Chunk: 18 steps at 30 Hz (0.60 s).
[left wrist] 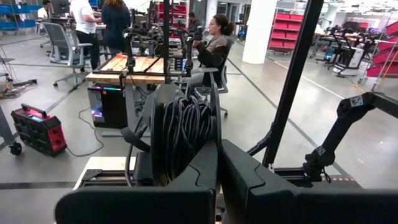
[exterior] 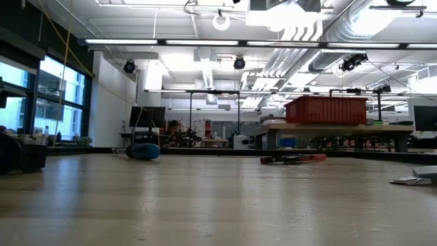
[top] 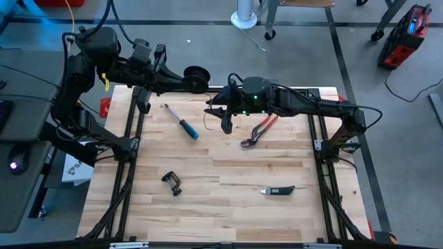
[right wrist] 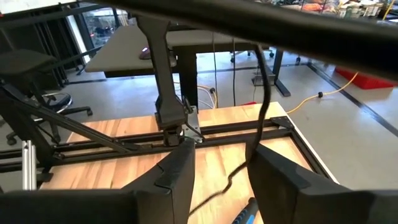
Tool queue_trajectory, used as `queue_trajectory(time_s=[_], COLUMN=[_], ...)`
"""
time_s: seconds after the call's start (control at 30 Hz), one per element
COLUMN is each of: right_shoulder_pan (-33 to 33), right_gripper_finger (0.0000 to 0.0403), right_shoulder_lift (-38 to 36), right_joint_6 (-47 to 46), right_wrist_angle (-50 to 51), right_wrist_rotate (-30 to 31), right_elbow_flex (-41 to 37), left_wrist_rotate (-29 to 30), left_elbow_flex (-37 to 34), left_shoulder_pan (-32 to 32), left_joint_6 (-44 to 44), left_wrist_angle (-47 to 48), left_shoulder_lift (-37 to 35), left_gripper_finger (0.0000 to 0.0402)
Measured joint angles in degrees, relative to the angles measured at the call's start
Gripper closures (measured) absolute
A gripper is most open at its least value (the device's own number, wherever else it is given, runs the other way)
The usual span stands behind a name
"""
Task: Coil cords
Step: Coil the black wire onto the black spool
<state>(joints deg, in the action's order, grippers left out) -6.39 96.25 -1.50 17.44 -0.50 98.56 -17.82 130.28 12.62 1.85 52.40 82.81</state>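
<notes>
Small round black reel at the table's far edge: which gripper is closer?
Left. The left gripper is shut on the small round black reel, holding it above the table's far edge. The right gripper sits apart, over the table toward the red pliers.

Wooden table [top: 228, 207] with screwdriver [top: 182, 122], red pliers [top: 259, 131], clamp [top: 172, 182], knife [top: 278, 190].

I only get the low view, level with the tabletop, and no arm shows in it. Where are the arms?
Observer: Both are above the far side of the table. The left gripper is shut on a small black reel.
Operator: And the other one?
Observer: The right gripper hangs beside it, fingers apart, with the thin dark cord running between them.
Operator: What's the blue thing on my left?
Observer: The handle of a screwdriver; its metal shaft points toward the far edge.
</notes>
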Motion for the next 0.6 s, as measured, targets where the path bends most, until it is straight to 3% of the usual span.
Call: queue_trajectory(time_s=[0.27,0.6], right_shoulder_pan=[0.0,0.0], right_gripper_finger=[0.03,0.0397], right_shoulder_lift=[0.0,0.0], right_joint_6=[0.4,1.8], right_wrist_angle=[0.3,0.3], right_wrist_rotate=[0.0,0.0], right_elbow_flex=[0.0,0.0], left_wrist_rotate=[0.0,0.3], left_elbow_flex=[0.0,0.0], left_shoulder_pan=[0.0,0.1], left_joint_6=[0.0,-1.1], left_wrist_angle=[0.0,0.0], left_shoulder_lift=[0.0,0.0], left_gripper_finger=[0.04,0.04])
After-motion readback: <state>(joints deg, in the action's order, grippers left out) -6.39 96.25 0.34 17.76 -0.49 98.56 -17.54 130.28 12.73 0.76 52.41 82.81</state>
